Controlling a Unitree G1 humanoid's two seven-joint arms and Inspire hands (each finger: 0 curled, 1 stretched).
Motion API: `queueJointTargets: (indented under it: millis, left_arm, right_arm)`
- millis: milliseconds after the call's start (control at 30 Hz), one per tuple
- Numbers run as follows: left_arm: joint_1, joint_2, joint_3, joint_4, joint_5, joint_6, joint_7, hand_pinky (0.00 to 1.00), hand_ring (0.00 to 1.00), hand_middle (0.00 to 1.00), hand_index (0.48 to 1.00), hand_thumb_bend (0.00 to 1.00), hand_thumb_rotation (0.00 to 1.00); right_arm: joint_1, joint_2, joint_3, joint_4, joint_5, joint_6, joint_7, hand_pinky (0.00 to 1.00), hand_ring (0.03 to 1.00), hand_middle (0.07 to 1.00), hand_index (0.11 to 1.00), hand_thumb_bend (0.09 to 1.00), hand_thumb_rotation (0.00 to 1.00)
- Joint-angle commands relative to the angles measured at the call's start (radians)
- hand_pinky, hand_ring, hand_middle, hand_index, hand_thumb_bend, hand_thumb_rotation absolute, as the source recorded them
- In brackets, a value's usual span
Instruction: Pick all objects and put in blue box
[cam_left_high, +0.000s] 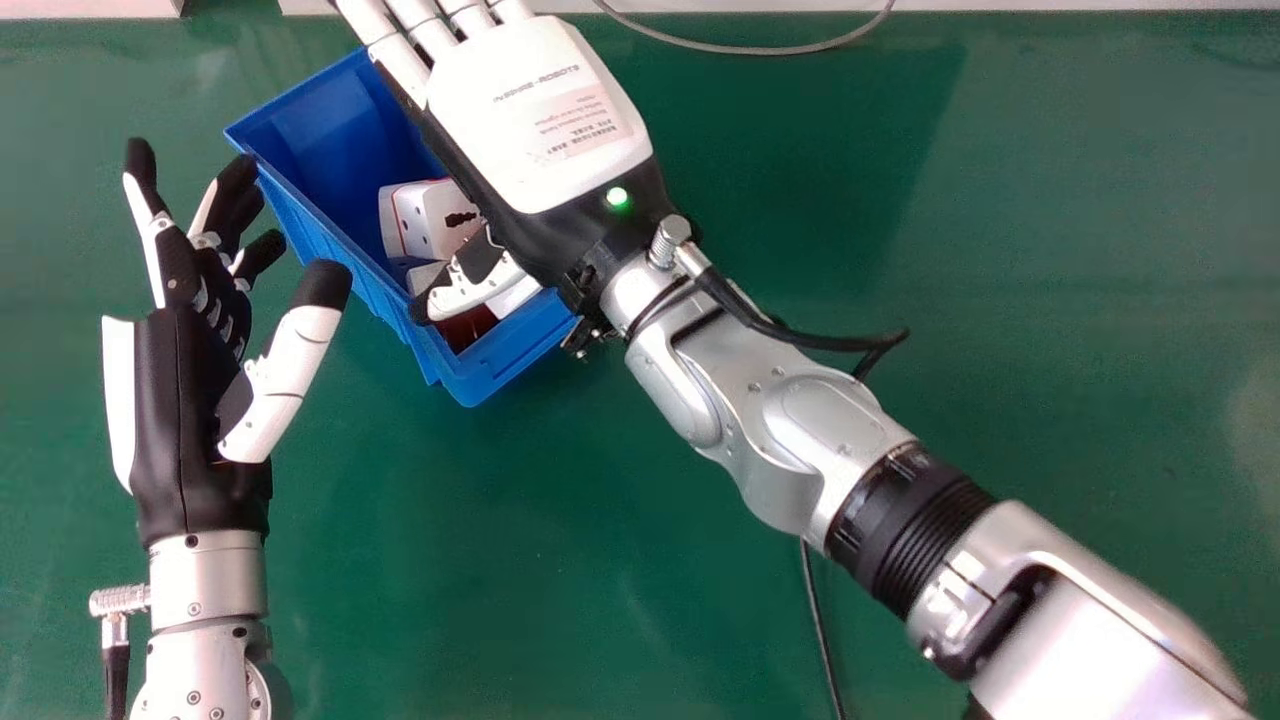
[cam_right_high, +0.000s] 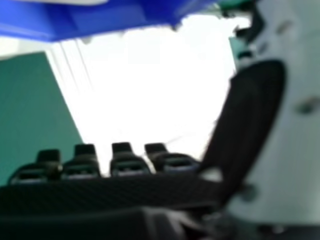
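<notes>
The blue box (cam_left_high: 330, 150) stands on the green table at the upper left of the head view, with a white boxy object (cam_left_high: 425, 215), further white pieces and a dark red object (cam_left_high: 465, 328) inside. Over its right side lies my right hand (cam_left_high: 545, 110), back up, fingers straight, thumb above the contents. From the right hand view, the blue box (cam_right_high: 100, 17) crosses the upper edge, and my right hand (cam_right_high: 245, 115) holds nothing visible. Left of the box, my left hand (cam_left_high: 195, 400) is open and empty, its fingers loosely bent.
Green table surface (cam_left_high: 1000, 300) extends around the box. A grey cable (cam_left_high: 740, 50) curves along the far edge, where a pale border runs. A thin black cable (cam_left_high: 815, 610) hangs beneath my right forearm.
</notes>
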Motion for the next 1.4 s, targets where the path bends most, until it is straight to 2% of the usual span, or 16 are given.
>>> queueJointTargets:
  millis: [0, 100, 133, 167, 233, 267, 333, 400, 467, 533, 667, 733, 900, 1067, 1200, 1367]
  left_arm:
    - [0.014, 0.000, 0.001, -0.033, -0.022, -0.015, -0.007, 0.86, 0.92, 0.91, 0.911, 0.83, 0.60]
    - [0.025, -0.003, 0.000, -0.043, -0.041, -0.010, -0.021, 0.86, 0.92, 0.91, 0.913, 0.83, 0.59]
    - [0.027, -0.003, 0.000, -0.044, -0.047, -0.010, -0.026, 0.86, 0.92, 0.91, 0.911, 0.83, 0.58]
    - [0.029, -0.004, -0.001, -0.044, -0.058, -0.009, -0.036, 0.86, 0.92, 0.91, 0.911, 0.83, 0.58]
    - [0.032, -0.006, -0.006, -0.044, -0.092, -0.005, -0.067, 0.86, 0.92, 0.92, 0.911, 0.83, 0.58]
    - [0.033, -0.006, -0.006, -0.044, -0.098, -0.002, -0.074, 0.88, 0.93, 0.92, 0.915, 0.82, 0.57]
    - [0.034, -0.007, -0.006, -0.043, -0.100, 0.001, -0.080, 0.88, 0.93, 0.92, 0.917, 0.81, 0.56]
    - [0.036, -0.010, -0.006, -0.049, -0.106, 0.013, -0.083, 0.89, 0.93, 0.92, 0.916, 0.81, 0.56]
    - [0.037, -0.011, -0.005, -0.054, -0.110, 0.024, -0.087, 0.89, 0.94, 0.92, 0.915, 0.84, 0.55]
    - [0.036, -0.010, -0.005, -0.054, -0.117, 0.027, -0.094, 0.89, 0.94, 0.92, 0.915, 0.84, 0.55]
    - [0.034, -0.012, -0.007, -0.057, -0.114, 0.035, -0.095, 0.89, 0.94, 0.91, 0.910, 0.86, 0.55]
    - [0.035, -0.014, -0.008, -0.060, -0.107, 0.034, -0.091, 0.89, 0.93, 0.91, 0.910, 0.86, 0.55]
    - [0.040, -0.016, -0.008, -0.072, -0.101, 0.042, -0.084, 0.88, 0.93, 0.91, 0.908, 0.86, 0.55]
    - [0.043, -0.020, -0.010, -0.080, -0.108, 0.049, -0.087, 0.89, 0.93, 0.91, 0.910, 0.85, 0.55]
    - [0.039, -0.018, -0.010, -0.081, -0.123, 0.055, -0.101, 0.89, 0.93, 0.91, 0.912, 0.84, 0.54]
    - [0.035, -0.014, -0.002, -0.078, -0.109, 0.056, -0.093, 0.89, 0.94, 0.92, 0.911, 0.87, 0.55]
  right_arm:
    - [0.079, -0.031, -0.057, -0.124, 0.055, -0.042, -0.016, 1.00, 1.000, 1.000, 1.000, 1.000, 0.33]
    - [0.286, -0.039, -0.176, -0.271, 0.237, -0.212, -0.078, 1.00, 1.000, 1.000, 1.000, 0.970, 0.39]
    - [0.345, -0.027, -0.208, -0.301, 0.281, -0.262, -0.112, 0.97, 1.000, 1.000, 1.000, 0.934, 0.49]
    - [0.404, -0.009, -0.234, -0.336, 0.322, -0.305, -0.142, 0.97, 1.000, 1.000, 1.000, 0.934, 0.49]
    - [0.521, 0.046, -0.273, -0.402, 0.432, -0.374, -0.155, 0.96, 1.000, 1.000, 1.000, 0.918, 0.52]
    - [0.573, 0.067, -0.285, -0.425, 0.464, -0.402, -0.166, 0.93, 0.992, 1.000, 1.000, 0.848, 0.58]
    - [0.665, 0.091, -0.303, -0.448, 0.513, -0.458, -0.171, 0.92, 0.988, 1.000, 1.000, 0.821, 0.61]
    - [0.755, 0.099, -0.322, -0.465, 0.522, -0.494, -0.188, 0.88, 0.971, 1.000, 1.000, 0.747, 0.69]
    - [0.826, 0.119, -0.345, -0.496, 0.524, -0.486, -0.208, 0.84, 0.947, 1.000, 1.000, 0.646, 0.78]
    - [0.860, 0.136, -0.361, -0.530, 0.508, -0.452, -0.226, 0.84, 0.947, 1.000, 1.000, 0.646, 0.78]
    - [0.878, 0.154, -0.370, -0.569, 0.513, -0.424, -0.231, 0.83, 0.944, 1.000, 1.000, 0.633, 0.91]
    - [0.878, 0.153, -0.366, -0.578, 0.496, -0.417, -0.239, 0.85, 0.943, 1.000, 1.000, 0.635, 0.92]
    - [0.872, 0.152, -0.356, -0.578, 0.452, -0.412, -0.257, 0.86, 0.924, 0.999, 1.000, 0.597, 0.93]
    - [0.868, 0.156, -0.357, -0.576, 0.436, -0.407, -0.265, 0.86, 0.917, 0.994, 1.000, 0.586, 0.93]
    - [0.863, 0.158, -0.356, -0.579, 0.429, -0.395, -0.270, 0.86, 0.918, 0.996, 1.000, 0.585, 0.93]
    - [0.861, 0.159, -0.352, -0.585, 0.434, -0.385, -0.269, 0.87, 0.923, 0.998, 1.000, 0.583, 0.92]
